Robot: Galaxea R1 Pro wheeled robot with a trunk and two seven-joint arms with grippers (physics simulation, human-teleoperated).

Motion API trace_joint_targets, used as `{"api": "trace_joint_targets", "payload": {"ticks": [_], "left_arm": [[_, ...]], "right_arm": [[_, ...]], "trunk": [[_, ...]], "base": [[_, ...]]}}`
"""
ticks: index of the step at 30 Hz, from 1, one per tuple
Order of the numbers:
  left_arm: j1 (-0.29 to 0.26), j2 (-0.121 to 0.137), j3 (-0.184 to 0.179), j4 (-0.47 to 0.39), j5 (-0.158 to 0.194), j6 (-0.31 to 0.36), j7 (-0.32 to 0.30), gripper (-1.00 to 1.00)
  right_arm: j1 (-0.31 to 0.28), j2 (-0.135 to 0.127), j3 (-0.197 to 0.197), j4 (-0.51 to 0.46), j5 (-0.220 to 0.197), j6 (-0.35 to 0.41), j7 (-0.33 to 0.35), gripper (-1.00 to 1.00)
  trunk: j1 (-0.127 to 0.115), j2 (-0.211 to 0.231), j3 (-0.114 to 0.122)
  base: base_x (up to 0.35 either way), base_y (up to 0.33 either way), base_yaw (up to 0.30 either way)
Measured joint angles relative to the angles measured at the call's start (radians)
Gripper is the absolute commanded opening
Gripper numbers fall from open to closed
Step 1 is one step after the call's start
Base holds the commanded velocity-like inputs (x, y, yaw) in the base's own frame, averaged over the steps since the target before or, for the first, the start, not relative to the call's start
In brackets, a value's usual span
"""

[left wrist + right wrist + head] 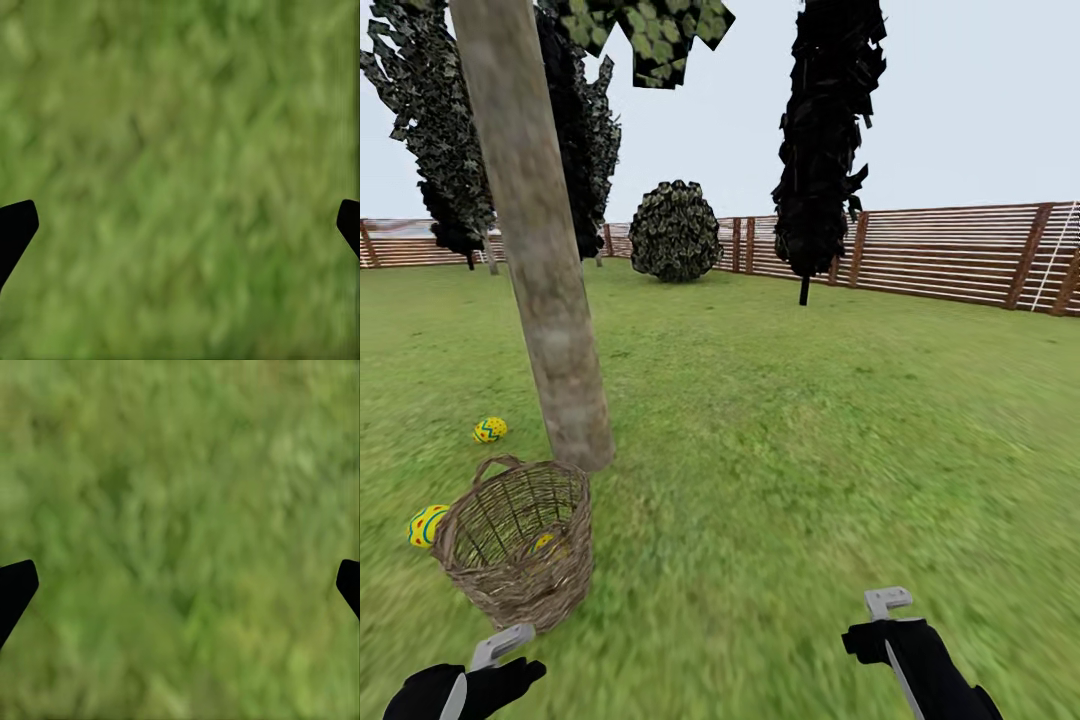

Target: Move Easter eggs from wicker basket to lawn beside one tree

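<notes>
With two eggs (489,430) already by the tree (540,270), we hold the left gripper (180,225), fingers spread and empty, low over the grass in front of the basket (520,545) with the last egg (546,543), right gripper (180,585) spread too.

Both arms were sheathed in black; each end effector, left (500,645) and right (887,602), was tipped with black angular fingers.

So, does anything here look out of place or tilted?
No. The basket stands upright beside the tree trunk. Two eggs lie on the grass, and a third is inside the basket.
</notes>
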Motion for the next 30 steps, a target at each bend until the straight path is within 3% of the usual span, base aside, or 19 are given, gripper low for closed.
{"api": "trace_joint_targets", "payload": {"ticks": [26,30], "left_arm": [[0.000,-0.001,-0.001,0.000,-0.001,0.000,0.000,1.00],[0.000,-0.002,-0.001,0.000,-0.002,-0.001,0.000,1.00]], "right_arm": [[0.000,0.000,0.001,0.002,0.002,0.000,-0.005,1.00],[0.000,0.000,0.001,0.002,0.002,0.000,-0.005,1.00]], "trunk": [[-0.012,0.006,0.060],[-0.027,0.034,0.066]], "base": [[0.000,0.000,0.000],[0.000,0.000,0.000]]}}
